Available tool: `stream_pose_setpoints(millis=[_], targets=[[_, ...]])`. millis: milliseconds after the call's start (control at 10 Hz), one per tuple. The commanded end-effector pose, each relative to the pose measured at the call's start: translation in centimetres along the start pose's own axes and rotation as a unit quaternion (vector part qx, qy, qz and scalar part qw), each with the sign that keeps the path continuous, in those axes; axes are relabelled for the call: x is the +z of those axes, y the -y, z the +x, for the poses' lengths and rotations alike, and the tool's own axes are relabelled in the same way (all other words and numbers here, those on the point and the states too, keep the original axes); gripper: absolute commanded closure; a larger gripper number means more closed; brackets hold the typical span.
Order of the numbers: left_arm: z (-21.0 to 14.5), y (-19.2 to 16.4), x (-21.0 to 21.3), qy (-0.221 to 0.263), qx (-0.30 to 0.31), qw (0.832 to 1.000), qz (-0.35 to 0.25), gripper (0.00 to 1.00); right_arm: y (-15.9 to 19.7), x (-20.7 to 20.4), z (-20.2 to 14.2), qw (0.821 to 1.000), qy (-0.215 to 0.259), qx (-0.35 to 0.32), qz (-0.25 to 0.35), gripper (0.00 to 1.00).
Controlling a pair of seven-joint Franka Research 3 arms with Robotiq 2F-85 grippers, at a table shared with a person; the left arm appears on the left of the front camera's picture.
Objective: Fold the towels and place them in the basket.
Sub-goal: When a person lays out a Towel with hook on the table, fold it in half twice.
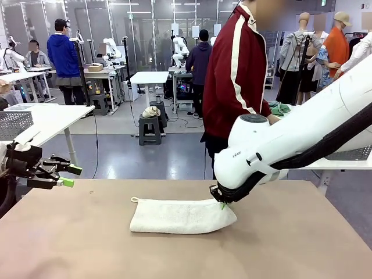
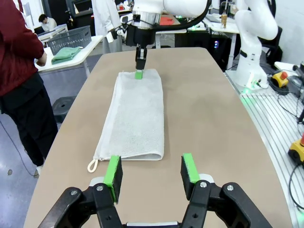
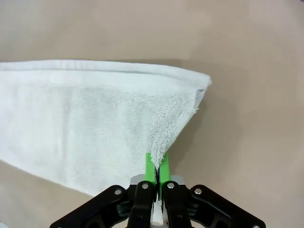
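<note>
A cream-white towel [image 1: 180, 215] lies folded lengthwise in the middle of the brown table, with a small loop at its left end. My right gripper [image 1: 222, 203] is shut on the towel's right-hand corner [image 3: 164, 142], pinching a raised tip of terry cloth between its green pads. In the left wrist view the same towel [image 2: 135, 116] stretches away from me, and the right gripper [image 2: 139, 72] stands on its far end. My left gripper [image 1: 68, 175] hovers open at the table's left edge, apart from the towel, its fingers [image 2: 114, 172] with nothing between them.
A person in a dark red jacket [image 1: 235, 75] stands at the far side of the table. A dark grey mesh basket [image 2: 70, 40] and a green cloth [image 2: 66, 53] sit on a white side table. Bare tabletop [image 1: 302, 238] lies all around the towel.
</note>
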State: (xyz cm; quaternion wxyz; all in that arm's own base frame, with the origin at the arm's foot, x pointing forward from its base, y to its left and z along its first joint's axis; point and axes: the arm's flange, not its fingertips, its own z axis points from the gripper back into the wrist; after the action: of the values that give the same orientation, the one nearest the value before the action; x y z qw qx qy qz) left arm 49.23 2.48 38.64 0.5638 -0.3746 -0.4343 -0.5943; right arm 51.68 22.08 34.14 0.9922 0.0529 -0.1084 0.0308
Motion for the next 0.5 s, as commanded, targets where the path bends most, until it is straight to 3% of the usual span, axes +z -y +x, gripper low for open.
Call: stream_pose_setpoints(millis=[0,400], targets=[[0.1,0.2,0.1,0.001,0.000,1.000,0.001,0.36,-3.4,2.3,0.5,0.999,0.007,0.006,-0.039,1.00],[0.1,0.2,0.1,0.001,0.000,1.000,0.001,0.36,-11.7,4.7,2.9,0.996,0.022,0.052,-0.074,1.00]])
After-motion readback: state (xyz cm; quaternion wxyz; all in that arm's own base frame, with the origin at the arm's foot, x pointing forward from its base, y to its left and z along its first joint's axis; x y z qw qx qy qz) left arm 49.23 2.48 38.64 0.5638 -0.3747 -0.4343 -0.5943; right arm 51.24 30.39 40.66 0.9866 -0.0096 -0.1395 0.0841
